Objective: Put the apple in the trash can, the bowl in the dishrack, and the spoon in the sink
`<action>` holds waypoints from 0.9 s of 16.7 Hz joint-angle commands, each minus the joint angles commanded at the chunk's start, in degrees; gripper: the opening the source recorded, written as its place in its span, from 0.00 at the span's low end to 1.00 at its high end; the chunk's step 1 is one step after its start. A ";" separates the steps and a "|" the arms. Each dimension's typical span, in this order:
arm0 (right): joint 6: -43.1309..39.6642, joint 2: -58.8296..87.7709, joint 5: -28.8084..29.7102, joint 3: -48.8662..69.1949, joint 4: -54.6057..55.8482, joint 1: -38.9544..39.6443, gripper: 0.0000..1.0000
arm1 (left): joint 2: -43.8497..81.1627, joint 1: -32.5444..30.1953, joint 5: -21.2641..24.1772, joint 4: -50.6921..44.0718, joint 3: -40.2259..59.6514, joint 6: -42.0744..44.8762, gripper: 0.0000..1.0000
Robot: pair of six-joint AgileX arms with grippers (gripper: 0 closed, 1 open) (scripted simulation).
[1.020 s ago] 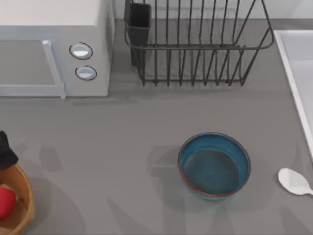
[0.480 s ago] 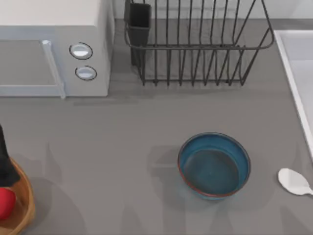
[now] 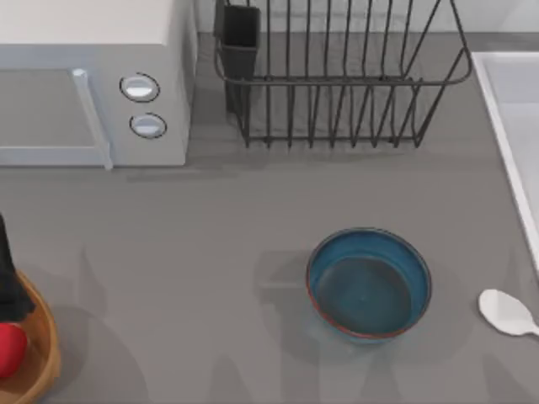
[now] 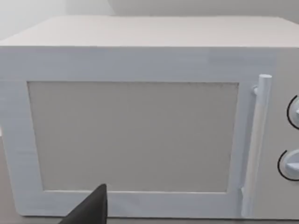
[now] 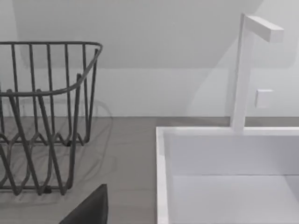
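The red apple [image 3: 5, 349] lies inside the tan trash can [image 3: 44, 358] at the table's front left edge, partly cut off by the picture's border. My left gripper [image 3: 7, 282] is a dark shape at the left edge, just above the can's rim and the apple. The teal-blue bowl [image 3: 369, 284] stands upright at the front, right of centre. To its right, near the table's right edge, rests the white spoon [image 3: 505, 312]. The black wire dishrack [image 3: 337, 80] stands at the back. The pale sink [image 3: 515, 126] runs along the right side. A dark tip of my right gripper [image 5: 88, 210] shows before the sink [image 5: 224, 158].
A white microwave [image 3: 93, 84] with two round knobs fills the back left corner and faces the left wrist camera [image 4: 135, 135]. A black cup holder [image 3: 239, 38] sits at the dishrack's left corner. A white faucet [image 5: 245, 70] rises behind the sink. Bare grey tabletop lies between microwave and bowl.
The dark shape of my left gripper has stretched down along the left edge towards the trash can rim. The apple shows about as much as before. Bowl and spoon have not moved.
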 joint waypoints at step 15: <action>19.47 67.58 -0.36 52.32 -45.69 18.94 1.00 | 0.00 0.00 0.00 0.00 0.00 0.00 1.00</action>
